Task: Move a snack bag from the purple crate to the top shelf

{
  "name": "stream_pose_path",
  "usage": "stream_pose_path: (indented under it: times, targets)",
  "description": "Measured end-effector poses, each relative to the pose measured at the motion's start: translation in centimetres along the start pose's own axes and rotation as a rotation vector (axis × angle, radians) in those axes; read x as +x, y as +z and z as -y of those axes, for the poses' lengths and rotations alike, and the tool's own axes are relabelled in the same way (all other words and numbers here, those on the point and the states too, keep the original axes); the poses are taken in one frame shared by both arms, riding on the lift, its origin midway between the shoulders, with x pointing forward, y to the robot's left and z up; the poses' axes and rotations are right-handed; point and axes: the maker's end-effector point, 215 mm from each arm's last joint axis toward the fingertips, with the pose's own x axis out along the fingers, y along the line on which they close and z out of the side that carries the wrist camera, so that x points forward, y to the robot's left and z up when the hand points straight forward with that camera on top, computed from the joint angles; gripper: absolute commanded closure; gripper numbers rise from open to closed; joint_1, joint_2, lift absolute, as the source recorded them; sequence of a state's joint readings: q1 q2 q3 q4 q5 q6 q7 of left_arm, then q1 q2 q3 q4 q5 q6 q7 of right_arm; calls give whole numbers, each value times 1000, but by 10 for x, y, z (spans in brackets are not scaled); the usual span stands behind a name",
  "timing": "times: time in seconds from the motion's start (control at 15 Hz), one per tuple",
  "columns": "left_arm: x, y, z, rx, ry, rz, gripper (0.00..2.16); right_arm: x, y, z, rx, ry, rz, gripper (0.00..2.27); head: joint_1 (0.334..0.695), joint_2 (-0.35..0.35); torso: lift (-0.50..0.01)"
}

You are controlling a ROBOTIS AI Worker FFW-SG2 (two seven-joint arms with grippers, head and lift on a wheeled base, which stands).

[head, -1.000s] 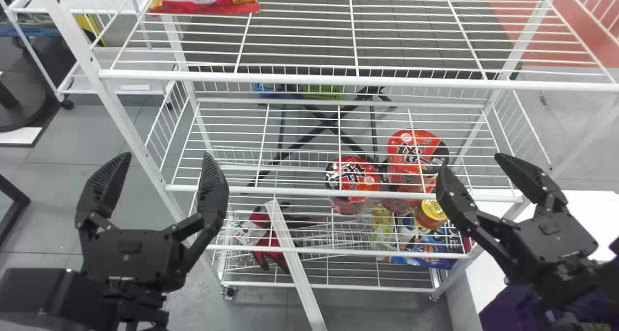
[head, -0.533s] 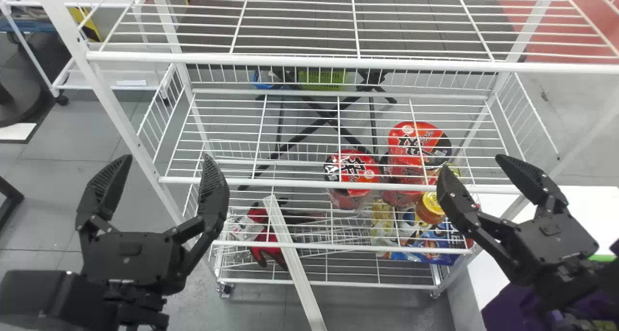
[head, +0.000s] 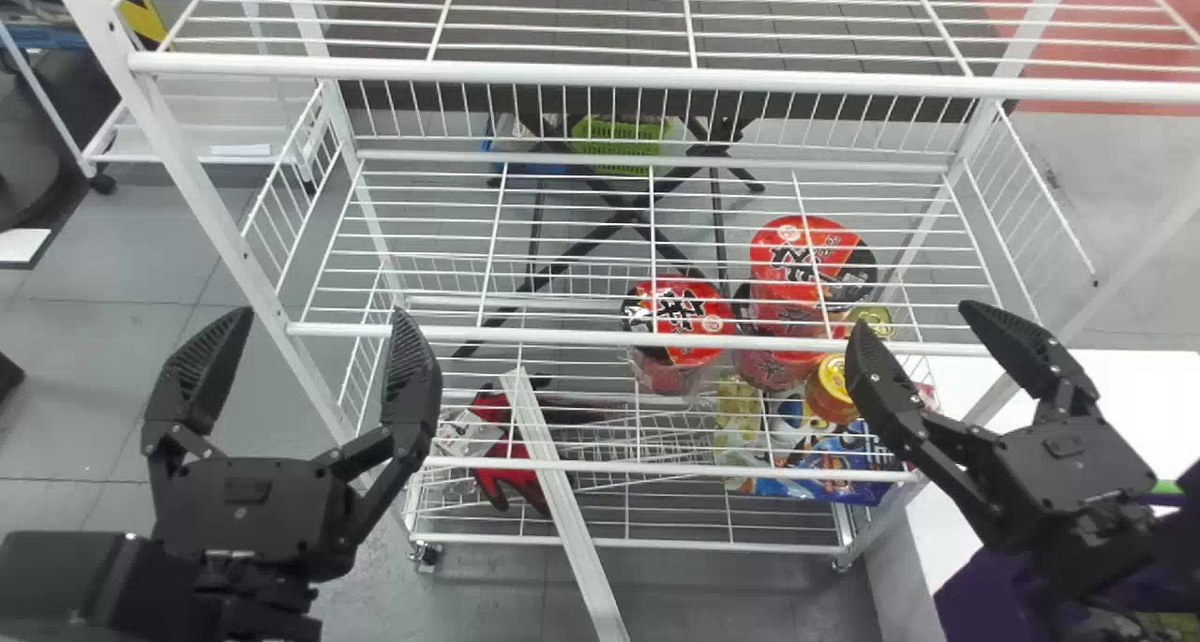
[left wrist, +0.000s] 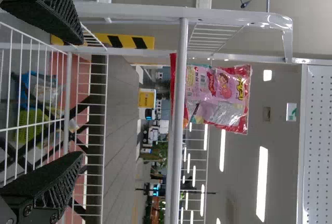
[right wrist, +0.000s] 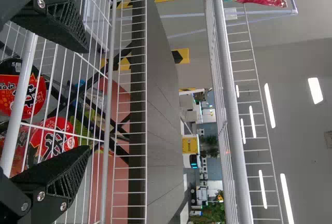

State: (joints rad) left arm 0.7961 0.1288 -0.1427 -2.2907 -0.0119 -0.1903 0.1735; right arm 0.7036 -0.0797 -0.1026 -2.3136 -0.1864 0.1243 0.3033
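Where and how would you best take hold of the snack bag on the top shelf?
Probably pinch the snack bag front to back at its upper edge, coming from above: it stands upright with its broad face forward, that edge is free, and the shelf's front rail crosses its lower part.

The head camera is looking forward and down on the rack (head: 562, 335). Both wrist cameras are facing through it from close by, sharing its top shelf (right wrist: 227, 79).
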Motion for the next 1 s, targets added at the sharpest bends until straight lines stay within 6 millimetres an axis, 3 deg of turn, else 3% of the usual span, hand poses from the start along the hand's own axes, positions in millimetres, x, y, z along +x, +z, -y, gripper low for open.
stream_pose_path:
  times: [1.0]
  targets:
    - [2, -2, -1, 9, 0, -11, 39, 2, -1, -5, -22, 9, -6, 174, 695, -14, -407]
